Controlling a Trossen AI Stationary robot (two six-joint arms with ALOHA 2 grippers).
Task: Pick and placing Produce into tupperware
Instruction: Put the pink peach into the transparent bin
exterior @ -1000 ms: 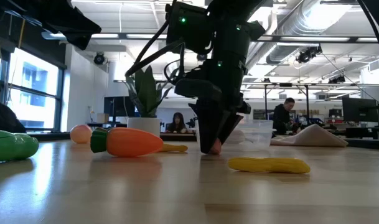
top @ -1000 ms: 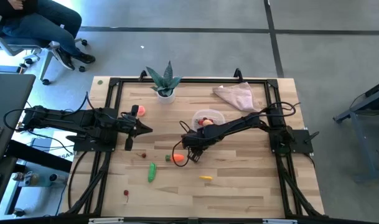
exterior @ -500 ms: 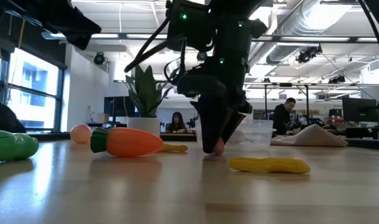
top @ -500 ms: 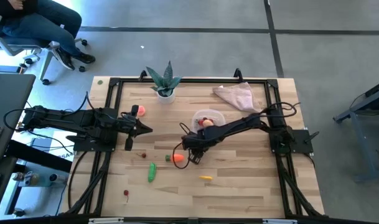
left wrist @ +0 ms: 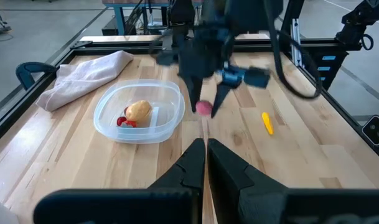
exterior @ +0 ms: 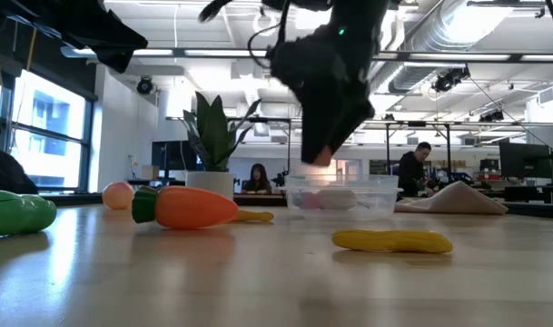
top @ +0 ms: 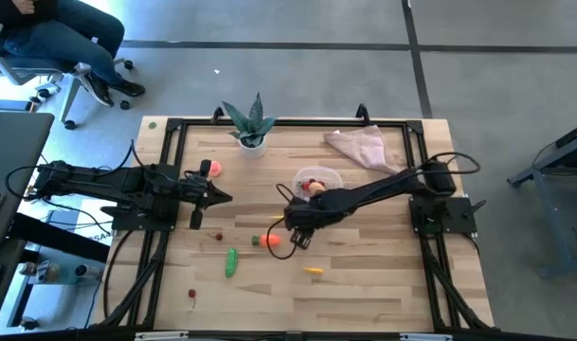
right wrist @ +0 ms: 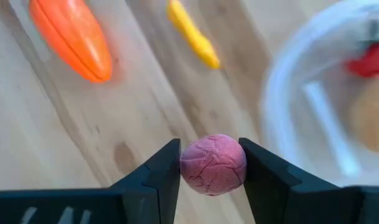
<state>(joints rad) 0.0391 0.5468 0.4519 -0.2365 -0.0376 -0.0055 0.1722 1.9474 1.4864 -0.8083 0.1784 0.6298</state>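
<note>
Right pincer (right wrist: 211, 165) lifted, gripping round pink berry (right wrist: 213, 164); no long axis.

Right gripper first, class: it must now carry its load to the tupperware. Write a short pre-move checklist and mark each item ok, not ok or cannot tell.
1. Right gripper shut on the pink ball, a finger on each side: ok.
2. Ball lifted off the table, as the low view shows: ok.
3. Tupperware upright with its top open: ok.
4. Room left inside: only a potato and a red piece lie in it: ok.
5. Left gripper shut and back from the tupperware: ok.
6. Ball already over the tupperware: not ok; it hangs beside the rim.
</note>
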